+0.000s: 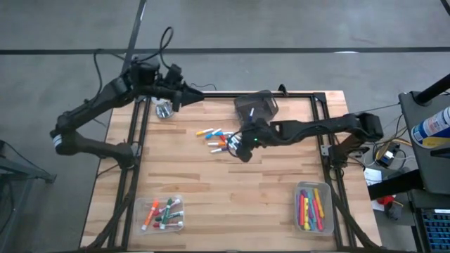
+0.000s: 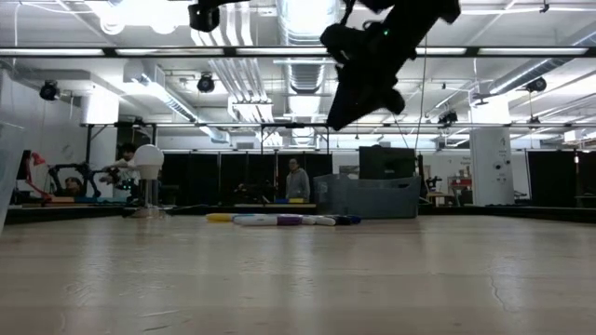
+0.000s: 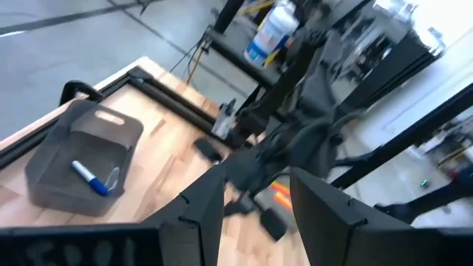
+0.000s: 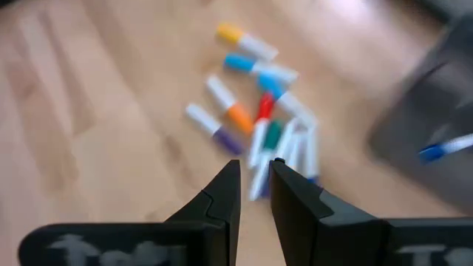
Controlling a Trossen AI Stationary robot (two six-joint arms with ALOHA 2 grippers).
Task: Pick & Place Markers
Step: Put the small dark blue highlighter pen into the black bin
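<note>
Right hand [image 4: 253, 181], fingers nearly pressed together and empty, hovers over the loose markers [image 4: 259, 122] mid-frame; next it must spread, then drop onto one.

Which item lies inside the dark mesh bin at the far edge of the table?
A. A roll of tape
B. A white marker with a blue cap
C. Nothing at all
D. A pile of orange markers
B: the left wrist view shows one white marker with a blue cap lying alone on the floor of the dark mesh bin, and the high view shows the same blue streak in it.
</note>
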